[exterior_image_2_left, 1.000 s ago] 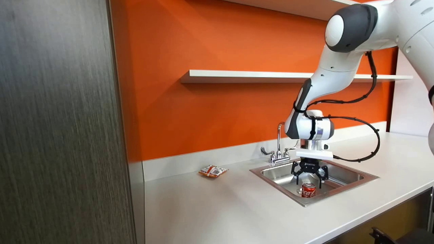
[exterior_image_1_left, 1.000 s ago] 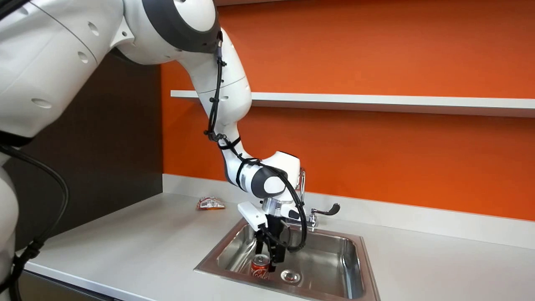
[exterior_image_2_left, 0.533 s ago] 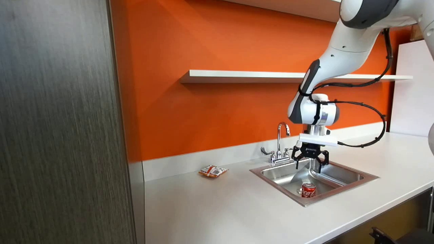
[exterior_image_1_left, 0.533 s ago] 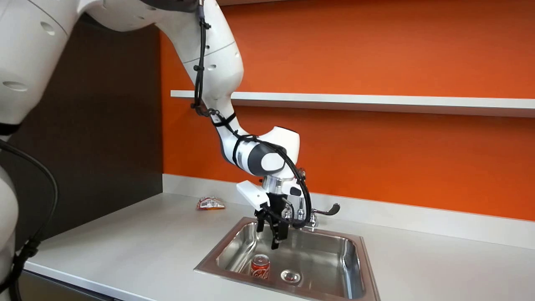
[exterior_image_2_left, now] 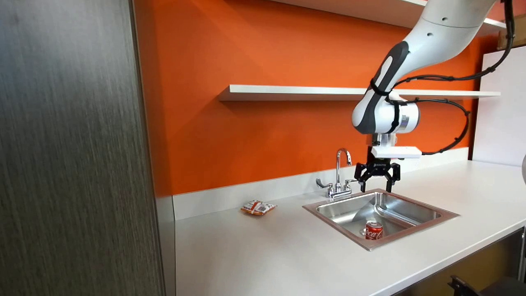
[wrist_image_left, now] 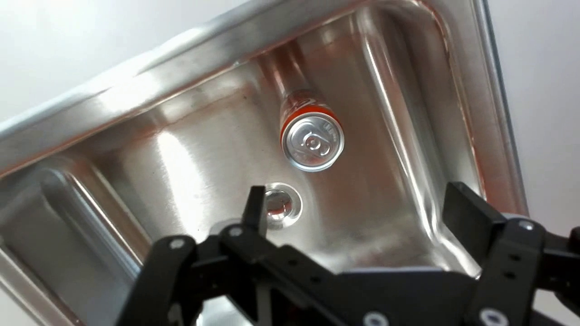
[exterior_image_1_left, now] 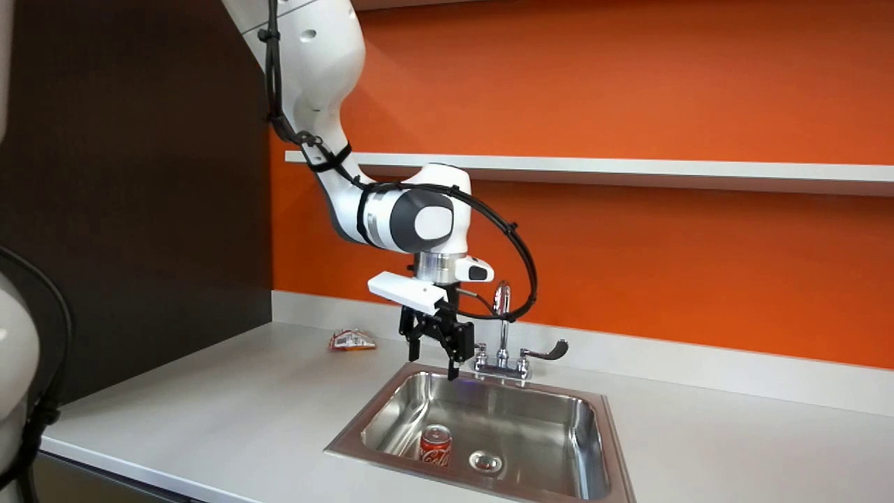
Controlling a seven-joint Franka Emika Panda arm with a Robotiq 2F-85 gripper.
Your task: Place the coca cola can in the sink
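The coca cola can [exterior_image_1_left: 435,446] stands upright on the sink floor in both exterior views [exterior_image_2_left: 374,231]. In the wrist view its silvery top and red side [wrist_image_left: 312,140] show beside the drain. The sink [exterior_image_1_left: 531,433] is a steel basin set in the counter; its rim also shows [exterior_image_2_left: 444,214], and its basin fills much of the wrist view [wrist_image_left: 217,167]. My gripper [exterior_image_1_left: 433,363] is open and empty, above the sink's back part and apart from the can. Its spread fingers also show in an exterior view [exterior_image_2_left: 376,188] and in the wrist view [wrist_image_left: 355,194].
A chrome faucet [exterior_image_1_left: 503,328] with lever handles [exterior_image_2_left: 338,176] stands behind the sink, close to my gripper. A small snack bag [exterior_image_2_left: 258,207] lies on the counter near the back wall. A white shelf [exterior_image_1_left: 628,168] runs along the orange wall. A dark panel [exterior_image_2_left: 74,148] stands at one side.
My gripper, open throughout, has risen out of the sink from around the can. The can has stayed in place on the sink floor.
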